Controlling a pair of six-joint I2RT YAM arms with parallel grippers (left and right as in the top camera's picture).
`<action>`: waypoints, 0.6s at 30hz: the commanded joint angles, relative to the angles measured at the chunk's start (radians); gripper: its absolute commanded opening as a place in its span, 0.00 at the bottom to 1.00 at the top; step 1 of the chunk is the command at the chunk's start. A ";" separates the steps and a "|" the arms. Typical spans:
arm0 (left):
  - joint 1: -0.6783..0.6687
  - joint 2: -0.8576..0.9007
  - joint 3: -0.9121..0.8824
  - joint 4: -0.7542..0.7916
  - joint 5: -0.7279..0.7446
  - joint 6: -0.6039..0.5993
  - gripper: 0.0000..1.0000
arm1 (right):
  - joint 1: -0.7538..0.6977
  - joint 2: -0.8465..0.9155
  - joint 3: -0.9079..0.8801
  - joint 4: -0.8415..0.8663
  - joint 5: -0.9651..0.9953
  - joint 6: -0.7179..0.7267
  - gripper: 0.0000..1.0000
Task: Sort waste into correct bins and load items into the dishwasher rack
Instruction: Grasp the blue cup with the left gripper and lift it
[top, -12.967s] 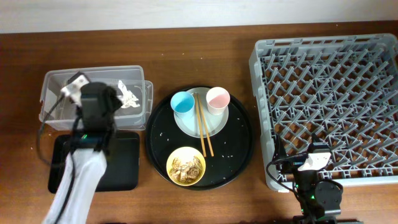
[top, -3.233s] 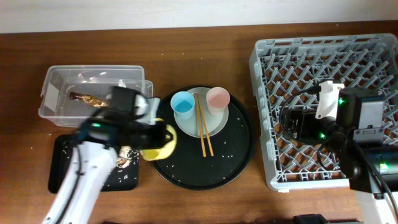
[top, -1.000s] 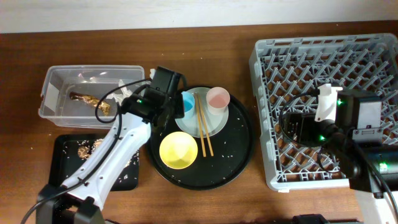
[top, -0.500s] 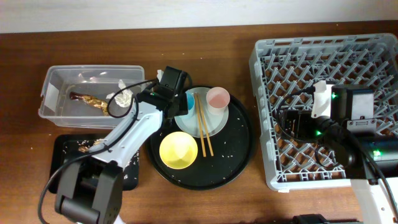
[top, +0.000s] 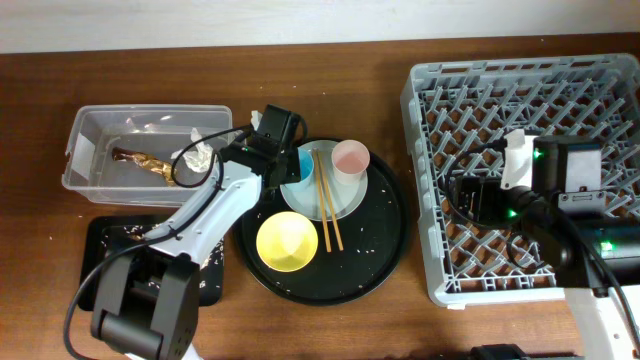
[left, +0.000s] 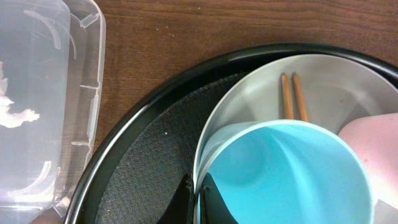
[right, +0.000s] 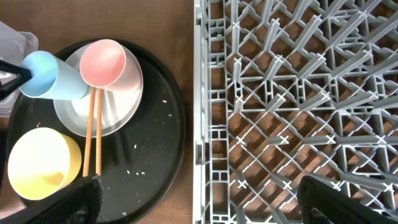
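Clamped on the near rim of the blue cup (left: 280, 168) with the left gripper (left: 194, 198), one finger inside the wall, one outside, pressed nearly together. Standing upright on the plate (left: 336, 81), close against the pink cup (left: 373, 149) (contact not clear) and just beside the chopsticks (left: 292, 96). Probably light, stiff, smooth plastic, so likely to swing or slip in a one-sided rim pinch. Best to lift straight and slow, keeping off the pink cup. Further out on the round tray (top: 380, 250): bowl (top: 287, 242), empty, open side up. Left of that, tub (top: 100, 130) holding tissue (top: 200, 152) and wrapper (top: 140, 160). In front of it, black tray (top: 100, 265) with scraps (top: 130, 233). Far right, rack (top: 520, 100), no items loaded yet. Above its left edge, right gripper (right: 199, 196), fingers wide apart, holding nothing. Next, by judgement: carry cup across to rack and set it mouth down between pegs.
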 joint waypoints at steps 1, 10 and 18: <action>0.007 -0.097 0.061 -0.028 0.026 0.005 0.00 | -0.001 -0.014 0.078 -0.003 -0.027 -0.018 0.98; 0.029 -0.421 0.110 -0.076 0.578 0.022 0.00 | -0.001 -0.019 0.119 -0.027 -0.428 -0.157 0.98; 0.075 -0.503 0.110 0.104 1.206 0.023 0.00 | -0.001 -0.018 0.119 0.044 -0.868 -0.348 0.98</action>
